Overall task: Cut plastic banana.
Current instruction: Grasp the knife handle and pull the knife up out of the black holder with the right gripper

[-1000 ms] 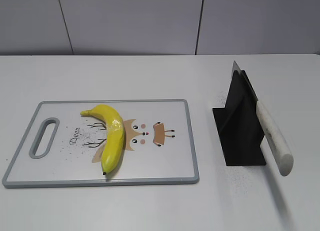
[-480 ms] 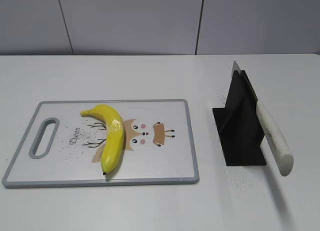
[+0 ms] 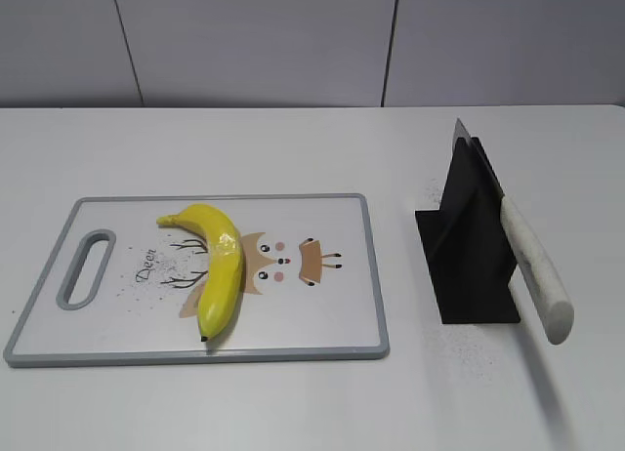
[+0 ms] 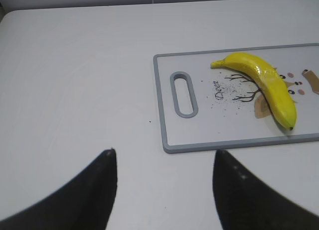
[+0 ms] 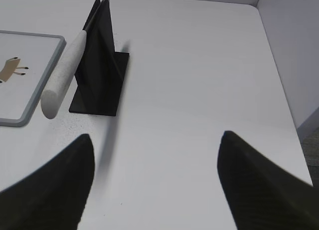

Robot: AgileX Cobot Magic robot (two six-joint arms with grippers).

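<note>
The plastic banana (image 3: pixel 218 264) lies whole on the white cutting board (image 3: pixel 332 314), left of its middle, stem toward the back; it also shows in the left wrist view (image 4: pixel 266 85). A knife with a white handle (image 3: pixel 534 267) rests blade-up in a black stand (image 3: pixel 469 246), right of the board; it also shows in the right wrist view (image 5: pixel 64 75). My left gripper (image 4: pixel 163 153) is open and empty over bare table, left of the board's handle end. My right gripper (image 5: pixel 157 138) is open and empty over bare table, right of the stand. Neither gripper shows in the exterior view.
The cutting board has a grey rim and a handle slot (image 3: pixel 86 267) at its left end. The table's right edge (image 5: pixel 279 75) runs close to the right gripper. Grey wall panels stand behind the table.
</note>
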